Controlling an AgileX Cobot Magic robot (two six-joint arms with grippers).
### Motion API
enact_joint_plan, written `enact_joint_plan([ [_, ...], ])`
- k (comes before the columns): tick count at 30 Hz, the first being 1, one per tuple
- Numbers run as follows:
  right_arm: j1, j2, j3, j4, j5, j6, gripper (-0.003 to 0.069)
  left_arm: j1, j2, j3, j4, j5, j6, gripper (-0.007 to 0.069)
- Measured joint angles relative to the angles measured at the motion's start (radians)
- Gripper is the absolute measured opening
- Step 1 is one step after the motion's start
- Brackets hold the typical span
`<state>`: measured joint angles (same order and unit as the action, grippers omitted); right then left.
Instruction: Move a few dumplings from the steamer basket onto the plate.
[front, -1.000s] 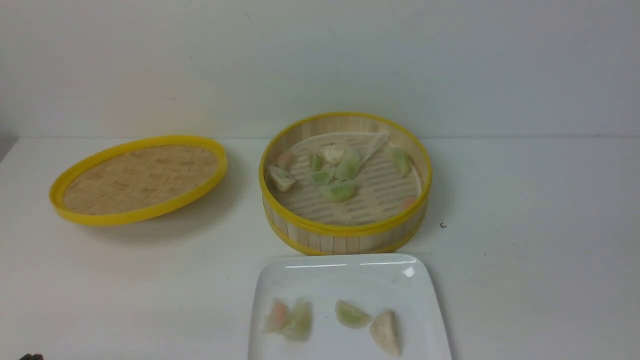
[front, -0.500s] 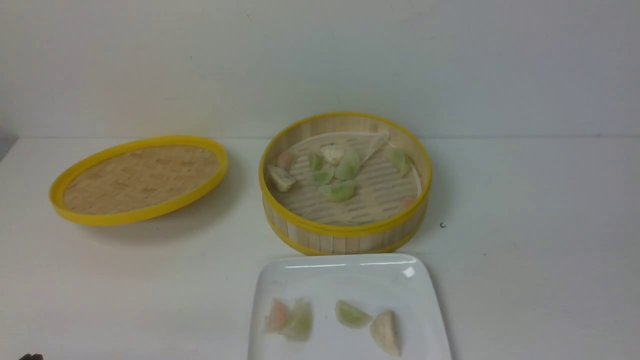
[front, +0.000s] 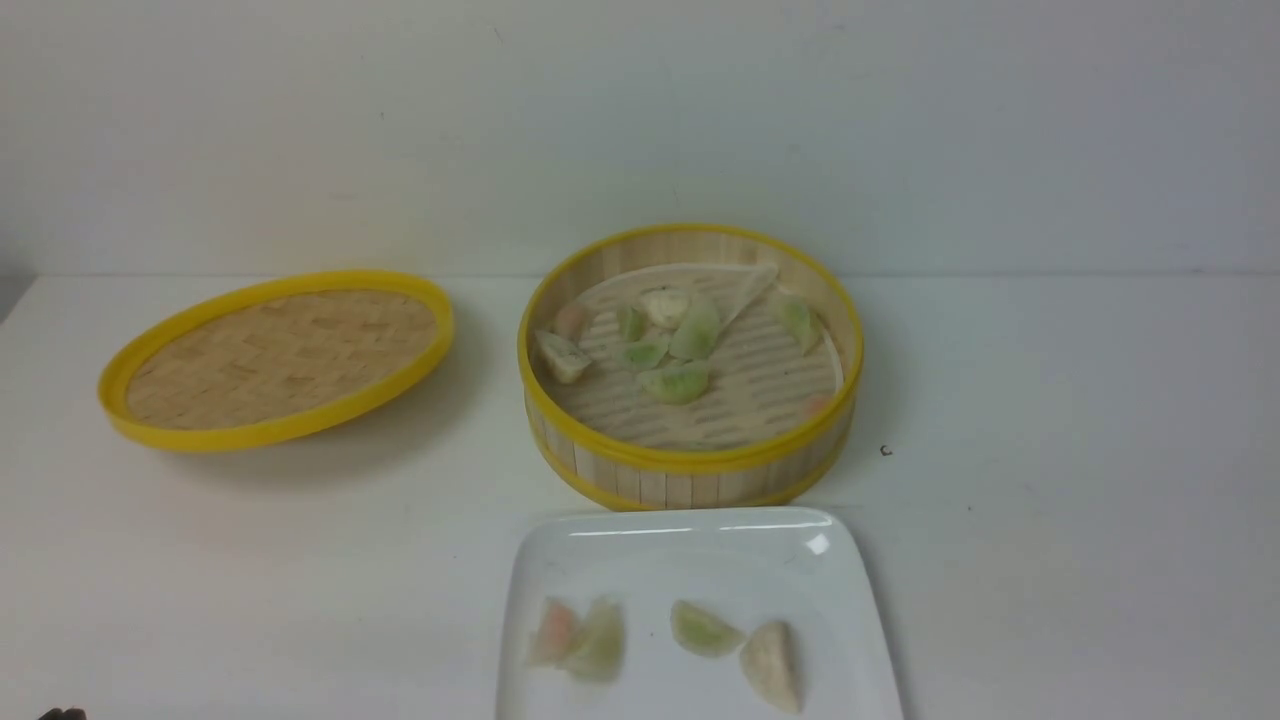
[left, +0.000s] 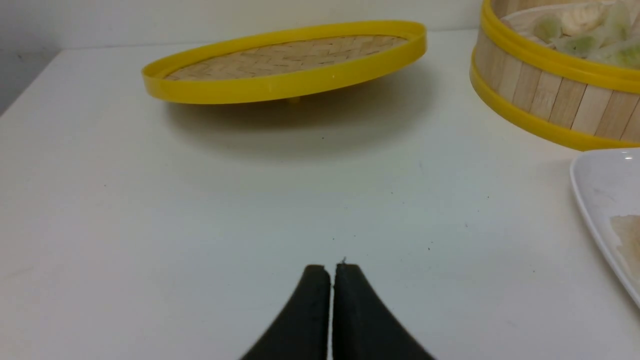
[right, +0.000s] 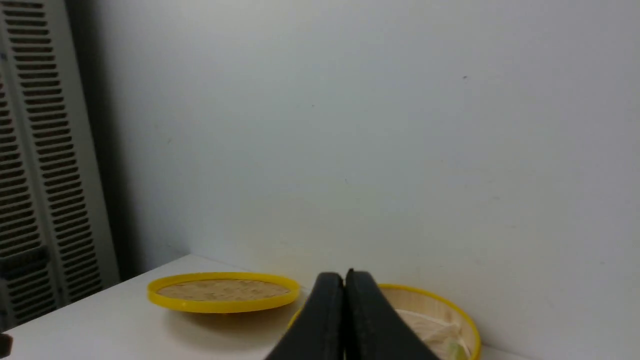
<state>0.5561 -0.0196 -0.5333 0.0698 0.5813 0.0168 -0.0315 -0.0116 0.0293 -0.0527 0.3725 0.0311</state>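
Front view first: steamer basket (front: 690, 365) sits mid-table with a loose cluster of dumplings (front: 668, 345) on its slatted floor, mostly toward its left-rear part; plate (front: 700, 615) sits just in front of it, nearly touching the basket wall, already carrying four dumplings in two pairs. Woven lid (front: 278, 358) rests tilted, well off to the left of the basket. Neither arm shows over the table here. Left wrist view: left gripper (left: 331, 272) has both black fingers pressed together, nothing between them, low over bare table (left: 200, 210); lid lies ahead, basket ahead and toward the plate side, plate corner just beside. Right wrist view: right gripper (right: 344, 280) also pressed together and empty, raised and aimed at the wall, with the basket rim just past its tips. Judgement: four on the plate likely satisfies "a few", so the task looks about done. If another pick follows, the left arm seems nearer the cluster, and either one must spread its fingers before descending.
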Motion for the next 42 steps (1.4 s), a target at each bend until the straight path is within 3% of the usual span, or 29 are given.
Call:
enact_joint_plan([
  [4,-0.055,0.0,0.026,0.0,-0.031,-0.017,-0.0013,0.0,0.0,0.0,0.0,0.001,0.0,-0.0006],
  [9,-0.339,0.0,0.182,-0.013,-0.072,-0.023,-0.0013,0.0,0.0,0.0,0.0,0.001,0.0,-0.0006],
  [15,-0.59,0.001,0.461,-0.01,-0.132,-0.023,-0.0013,0.0,0.0,0.0,0.0,0.002,0.0,-0.0006],
  [19,-0.617,0.002,0.547,-0.007,-0.162,-0.023,-0.0013,0.001,0.0,0.0,0.0,0.002,0.0,-0.0006],
  [42,-0.617,0.002,0.55,-0.002,-0.18,-0.023,-0.0013,0.001,0.0,-0.001,0.0,0.004,0.0,-0.0006],
])
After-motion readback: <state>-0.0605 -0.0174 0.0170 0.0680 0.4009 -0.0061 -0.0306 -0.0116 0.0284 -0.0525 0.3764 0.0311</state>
